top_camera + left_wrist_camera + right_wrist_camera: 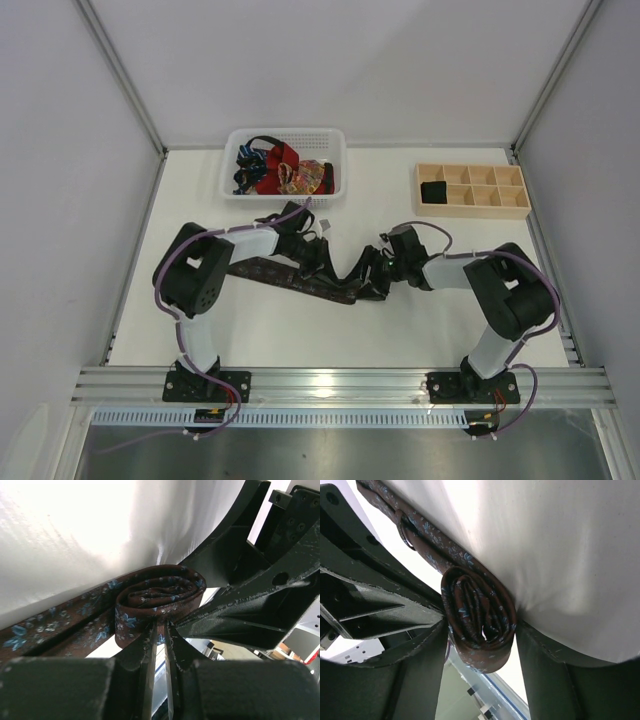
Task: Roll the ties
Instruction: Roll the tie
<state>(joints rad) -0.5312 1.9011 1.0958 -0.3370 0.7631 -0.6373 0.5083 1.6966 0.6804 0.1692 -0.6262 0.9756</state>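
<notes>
Brown tie point(470, 605), rolled, sits pinched between fingers of the right gripper point(481, 652).

Top view evenly bright, wrist cams w/ table glare, dark foregrounds

White matte tabletop point(300, 335) under bright, even overhead light, soft glare in wrist views. Plain pale grey wall panels point(340, 60) on 3 sides, joined by 2 slim aluminium corner posts point(121, 75). Ribbed aluminium rail point(340, 380) along near edge; brushed grey metal sheet point(340, 455) below.
</notes>
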